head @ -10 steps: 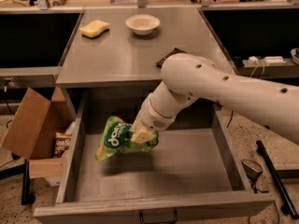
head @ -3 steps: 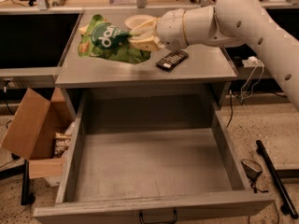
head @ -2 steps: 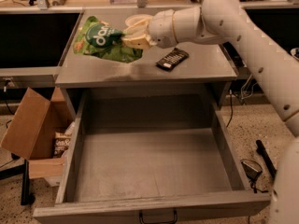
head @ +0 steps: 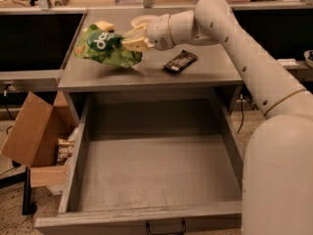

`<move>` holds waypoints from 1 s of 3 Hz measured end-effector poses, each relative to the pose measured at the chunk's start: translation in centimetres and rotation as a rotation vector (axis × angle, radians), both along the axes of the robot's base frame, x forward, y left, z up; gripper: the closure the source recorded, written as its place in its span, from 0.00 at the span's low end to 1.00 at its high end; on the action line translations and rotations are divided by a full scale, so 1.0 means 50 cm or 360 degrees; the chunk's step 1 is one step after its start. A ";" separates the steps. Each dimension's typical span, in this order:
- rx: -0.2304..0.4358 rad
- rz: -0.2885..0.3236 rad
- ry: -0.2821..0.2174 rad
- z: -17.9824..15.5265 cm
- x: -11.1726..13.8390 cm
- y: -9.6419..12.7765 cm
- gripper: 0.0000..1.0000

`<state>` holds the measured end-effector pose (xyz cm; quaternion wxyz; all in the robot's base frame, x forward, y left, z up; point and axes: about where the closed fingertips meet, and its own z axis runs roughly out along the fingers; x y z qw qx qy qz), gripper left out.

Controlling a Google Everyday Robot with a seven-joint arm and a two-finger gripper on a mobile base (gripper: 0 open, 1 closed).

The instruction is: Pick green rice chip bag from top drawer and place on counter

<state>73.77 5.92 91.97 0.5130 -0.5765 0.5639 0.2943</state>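
Note:
The green rice chip bag (head: 103, 46) is held by my gripper (head: 135, 39) over the left part of the counter (head: 205, 70), its lower edge close to or touching the surface. The gripper is opening on the bag's right end. My white arm reaches in from the right across the counter. The top drawer (head: 151, 170) stands pulled fully out below, and nothing shows inside it; its small dark handle (head: 165, 227) is on the front.
A small black wrapped bar (head: 180, 61) lies on the counter right of the gripper. A white bowl (head: 141, 20) and a yellow sponge (head: 104, 26) sit at the counter's back, partly hidden. An open cardboard box (head: 34, 138) stands on the floor to the left.
The bag was lifted out of the drawer and carried up over the counter, then moved leftward and lower over its left part. The drawer stays open.

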 end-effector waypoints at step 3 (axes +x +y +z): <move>0.0012 0.0007 -0.0011 0.006 0.004 0.006 0.04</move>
